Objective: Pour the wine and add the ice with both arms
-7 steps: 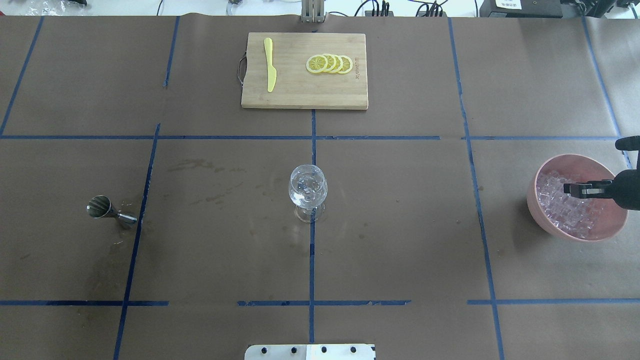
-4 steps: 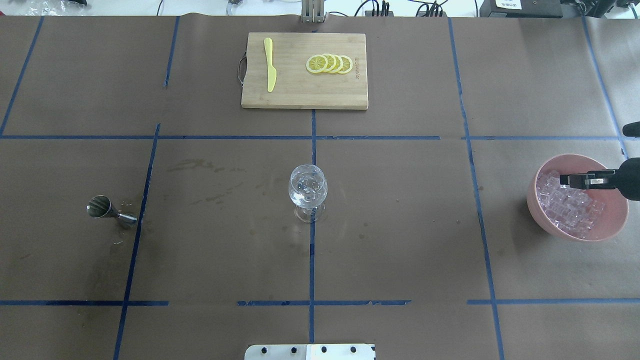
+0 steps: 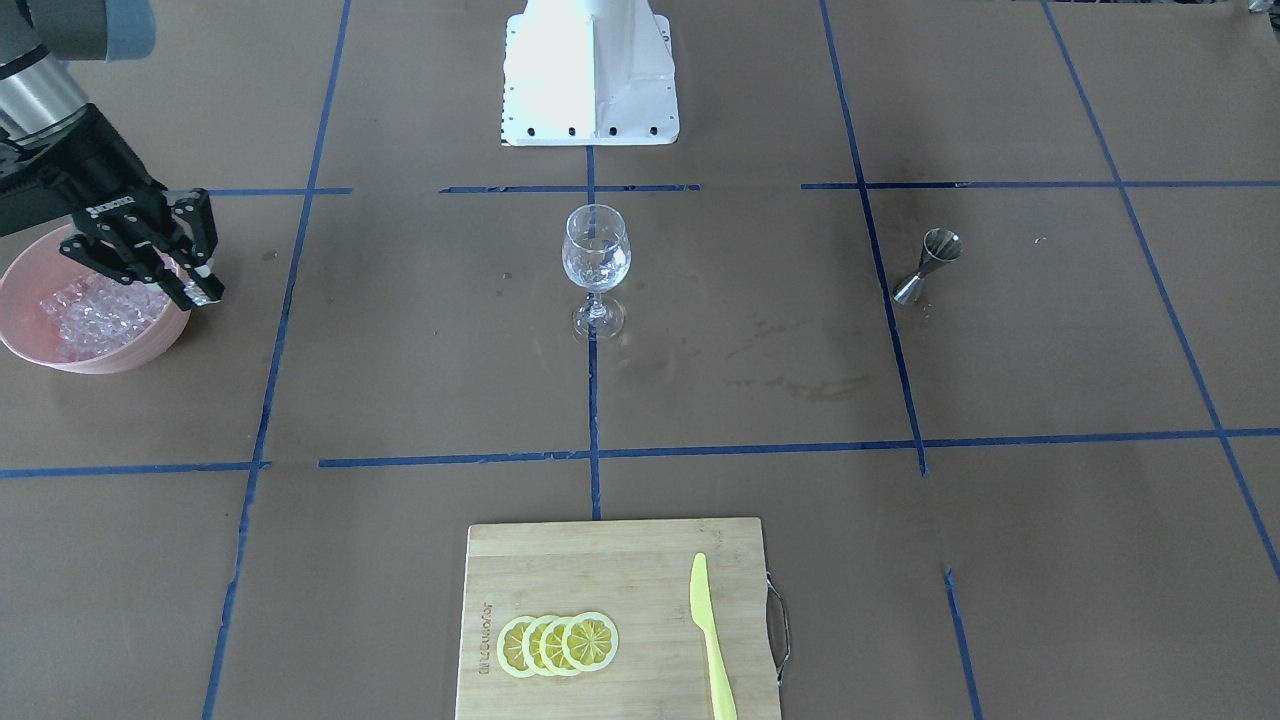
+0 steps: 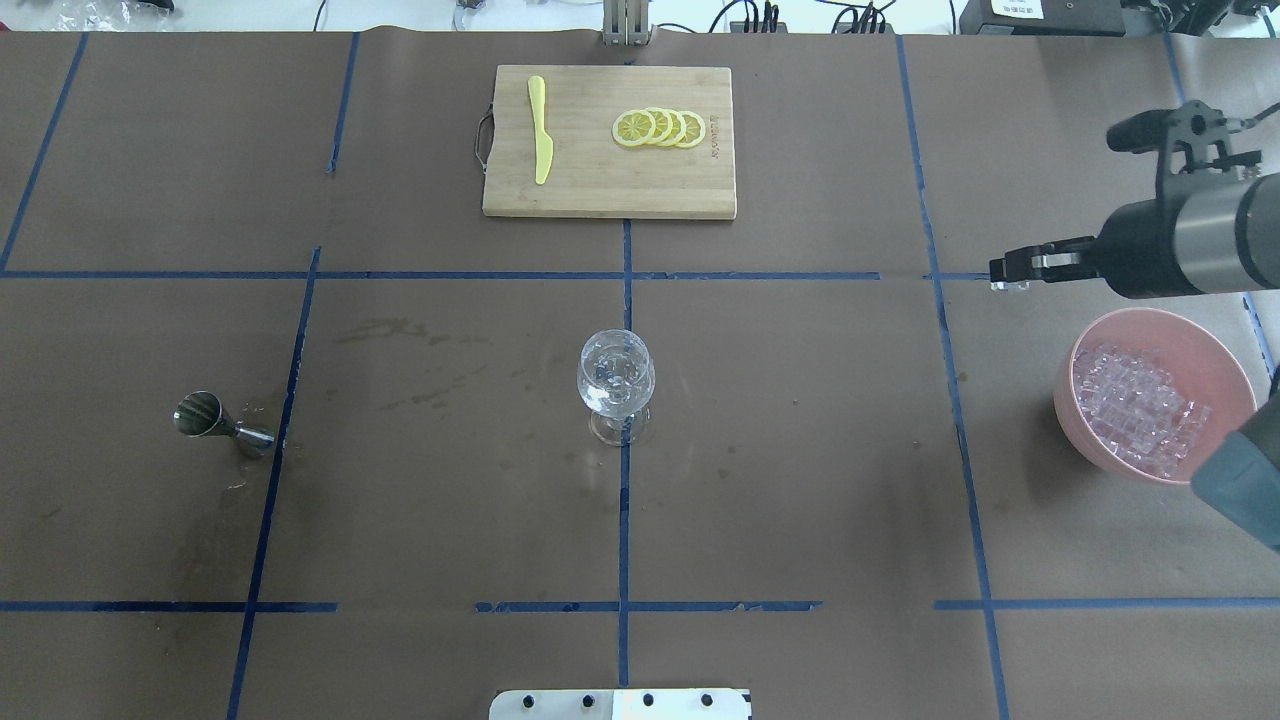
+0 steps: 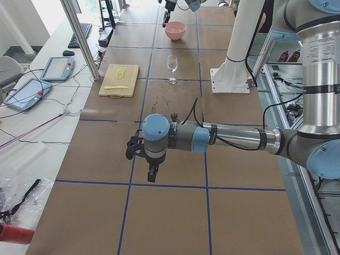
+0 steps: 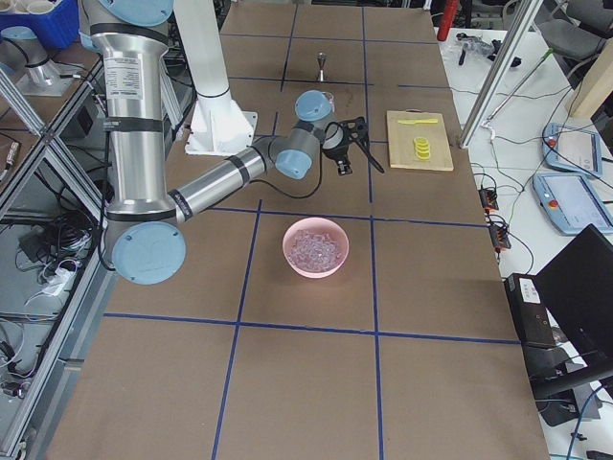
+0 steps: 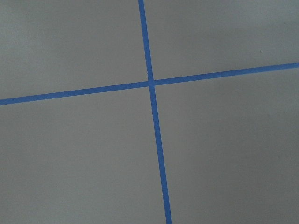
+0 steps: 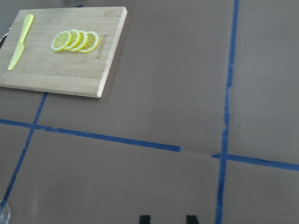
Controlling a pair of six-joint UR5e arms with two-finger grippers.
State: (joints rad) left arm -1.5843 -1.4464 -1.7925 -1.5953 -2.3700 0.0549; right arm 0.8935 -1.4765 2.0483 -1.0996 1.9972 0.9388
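Note:
A pink bowl at the table's right holds the ice, a heap of clear cubes; it also shows in the front view. A wine glass with clear chunks in it stands at the table's middle. My right gripper hangs above the paper, just past the bowl's far left rim, well right of the glass. Its fingers stand a small gap apart, and a pale glint at the tips looks like an ice cube. My left gripper shows only in the left side view, low over bare paper; it is empty, but I cannot tell whether it is open.
A steel jigger stands at the left. A bamboo cutting board at the far middle carries lemon slices and a yellow knife. The white pedestal sits at the robot's edge.
My right gripper has risen out of the bowl's ice and moved to the far side and left, and the arm now reaches further in over the table. Nothing else moved.

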